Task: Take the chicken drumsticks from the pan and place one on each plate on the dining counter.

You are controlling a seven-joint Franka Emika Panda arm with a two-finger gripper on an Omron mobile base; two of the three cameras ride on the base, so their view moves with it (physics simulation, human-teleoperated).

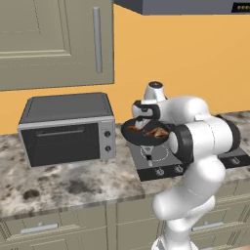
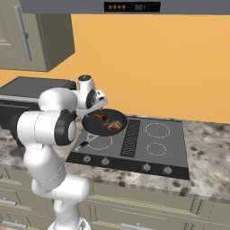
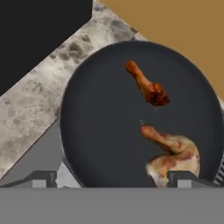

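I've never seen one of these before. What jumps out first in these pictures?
The big white robot arm fills the foreground, reaching over the stove. Under its open gripper sits a black pan on the stove's left side, holding two glossy chicken drumsticks, lying apart. A grey toaster oven stands on the granite counter to the pan's left.

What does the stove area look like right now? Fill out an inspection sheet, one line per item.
Surface: speckled granite worktop with a dark cooktop.
Job's things: black pan on the cooktop holds two chicken drumsticks, a smaller one and a larger one, lying apart.
Clutter: toaster oven left of the cooktop.
Tool: open, above the pan, holding nothing.
Cables: nothing seen.
Surroundings: orange wall, olive cabinet, range hood.
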